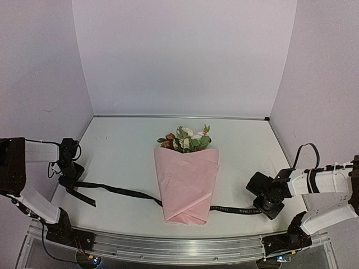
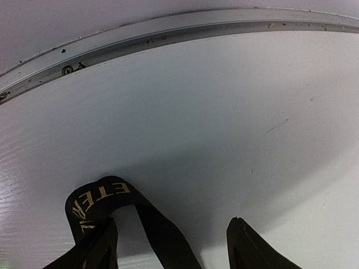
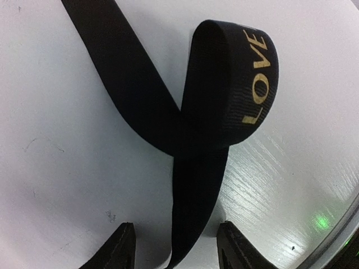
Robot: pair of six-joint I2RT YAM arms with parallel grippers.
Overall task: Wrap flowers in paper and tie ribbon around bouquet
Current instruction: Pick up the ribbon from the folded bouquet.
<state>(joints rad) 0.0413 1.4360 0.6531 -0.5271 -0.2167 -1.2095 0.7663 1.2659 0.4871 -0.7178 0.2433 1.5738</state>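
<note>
Some ribbon (image 1: 123,192) unseen under bouquet (image 1: 187,179)

White desk (image 1: 123,151), pale-pink paper-wrapped bouquet (image 1: 187,185) lying at its centre, black lettered ribbon (image 1: 123,192) on the desk, emerging from both sides of the bouquet

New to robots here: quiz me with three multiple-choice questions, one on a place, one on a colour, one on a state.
1. The ribbon runs: A) on top of the bouquet B) under it C) nowhere near it
2. The paper is: A) white B) pale pink C) green
3. The ribbon is: A) tied in a bow B) cut in two C) untied
1 B: it vanishes at one paper edge, reappears at the other. 2 B: plainly pink. 3 C: no knot anywhere on it.
</note>
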